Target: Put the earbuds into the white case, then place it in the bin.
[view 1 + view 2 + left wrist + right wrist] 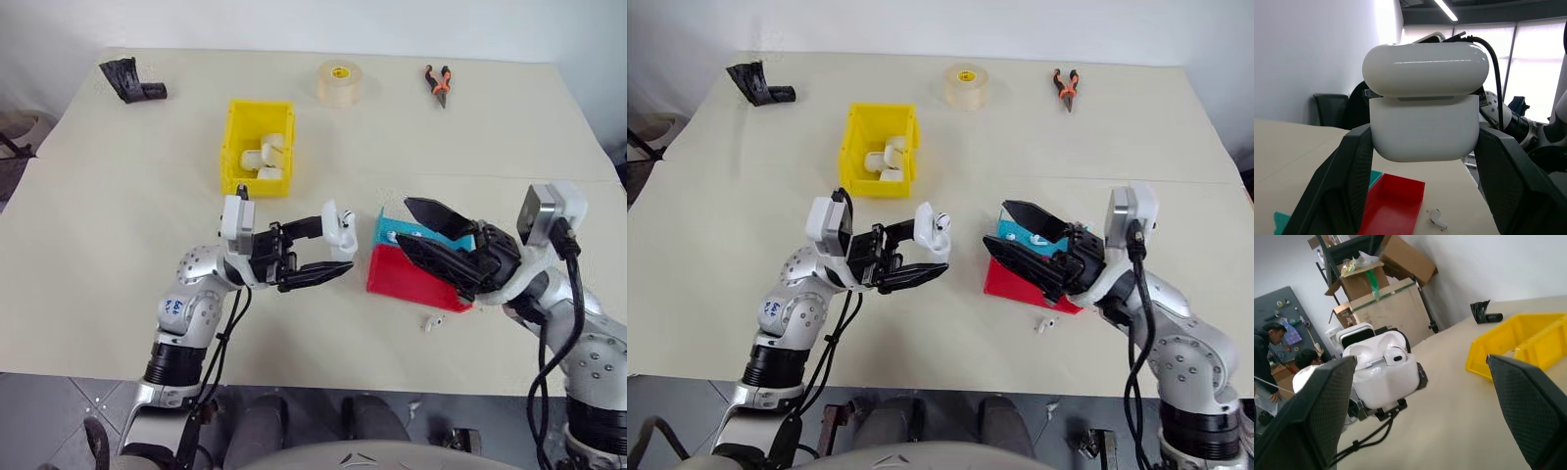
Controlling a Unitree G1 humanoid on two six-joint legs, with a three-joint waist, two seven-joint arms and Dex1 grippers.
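From the head views: the left gripper (926, 259) is up over the bench (118, 196), its black fingers pinching the white case (936, 235), lid flipped open, one earbud (942, 221) sitting in the top of it. Across from it, the right gripper (1024, 240) hangs with fingers spread wide, nothing between them, just above the red tray (1004, 282) and the blue tray (1019, 235) behind it. A second earbud (1045, 324) lies loose on the bench, just beside the red tray's near edge. Farther back sits the yellow bin (257, 147), well apart from the held case, with several white lookalike cases (266, 157) inside. Along the far edge: a black object (132, 80) at the left, a roll of tape (339, 82) in the middle, orange-handled pliers (438, 83) to the right.

Left wrist view: the case fills the centre, clamped at both sides by the two fingers (1347, 181), lid tipped up above the body. Below it are the red tray's corner and the loose earbud on the bench.

Right wrist view: the two fingers (1308, 416) stand far apart, empty. Between them is the open case in the other gripper, earbud head showing in its top. The yellow bin lies off to the side, the black object beyond it. People and cardboard boxes (1381, 269) are in the background.
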